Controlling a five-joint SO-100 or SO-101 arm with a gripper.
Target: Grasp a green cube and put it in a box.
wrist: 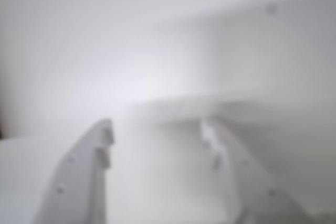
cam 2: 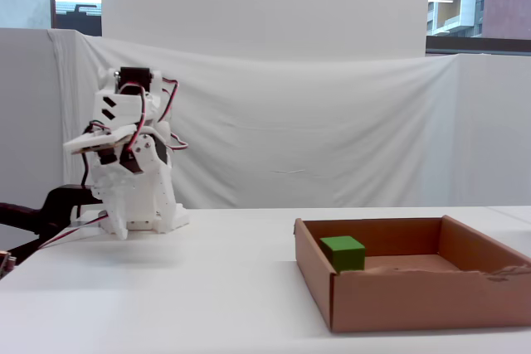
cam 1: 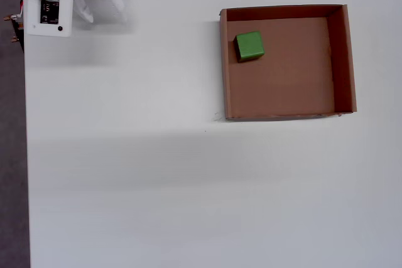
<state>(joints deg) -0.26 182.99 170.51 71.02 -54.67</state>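
The green cube (cam 1: 249, 46) rests on the floor of the brown cardboard box (cam 1: 224, 67), in the corner that the overhead view shows as upper left. In the fixed view the green cube (cam 2: 343, 252) sits nearer the box's (cam 2: 415, 296) back wall, at its left end. The white arm (cam 1: 53, 4) is folded up at the table's top-left corner, far from the box. The blurred wrist view shows my gripper (wrist: 157, 129) with its two white fingers (wrist: 102, 145) apart and nothing between them. Only white surface lies ahead of it.
The arm's base (cam 2: 137, 196) stands at the left of the white table (cam 1: 125, 174) in the fixed view, with cables trailing off the left edge. A white cloth backdrop (cam 2: 332, 122) hangs behind the table.
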